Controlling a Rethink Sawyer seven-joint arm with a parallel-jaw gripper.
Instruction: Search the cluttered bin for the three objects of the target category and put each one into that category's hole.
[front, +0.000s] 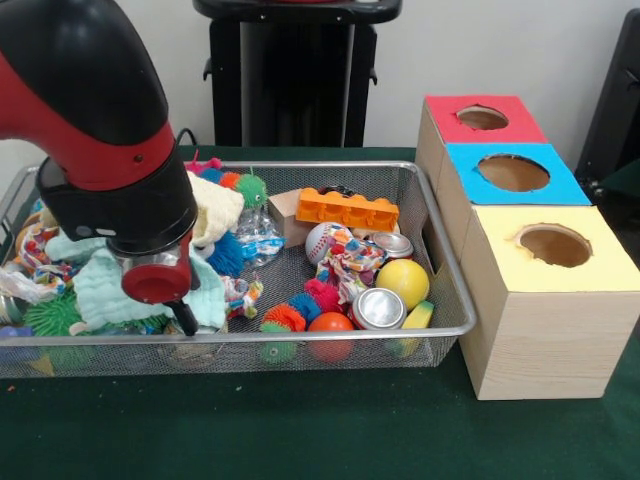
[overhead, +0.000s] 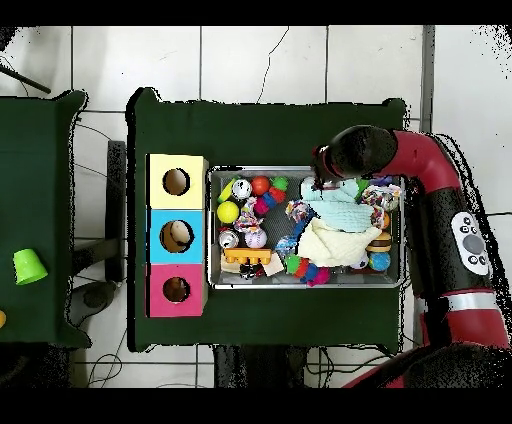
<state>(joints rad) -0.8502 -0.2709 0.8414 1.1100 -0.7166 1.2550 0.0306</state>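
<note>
counter: dark green cloth top (front: 300, 440), carries the bin and three boxes; a second green counter (overhead: 40, 200) stands apart at the overhead view's left edge
floor: pale tiles (overhead: 260, 60), cables trailing over them, seen from overhead only
room: light wall (front: 480, 50) behind, black pedestal (front: 295, 70) at the far side, front view only
bin: wire mesh basket (front: 440, 250) mid-counter, just beside the boxes, packed with clutter
boxes: wooden row, yellow top (front: 555, 250), blue top (front: 512, 173), red top (front: 482, 118), one round hole each
bin contents, box end: orange block (front: 346, 208), baseball (front: 322, 240), yellow ball (front: 403, 281), silver can (front: 378, 308), orange ball (front: 330, 324), spiky toys (front: 285, 318)
bin contents, other end: pale green cloth (front: 95, 290), cream cloth (front: 212, 208)
arm: red and black (front: 90, 120), reaches down over the bin end away from the boxes
jaws: gripper (front: 180, 315) low over the green cloth; open or closed, cannot tell
front view only: side faces of the boxes, mesh wall of the bin, gripper tip
overhead only: green cup (overhead: 29, 266) on the second counter, something pale inside the blue box's hole (overhead: 177, 236), full run of the arm (overhead: 440, 200) back toward the base
</note>
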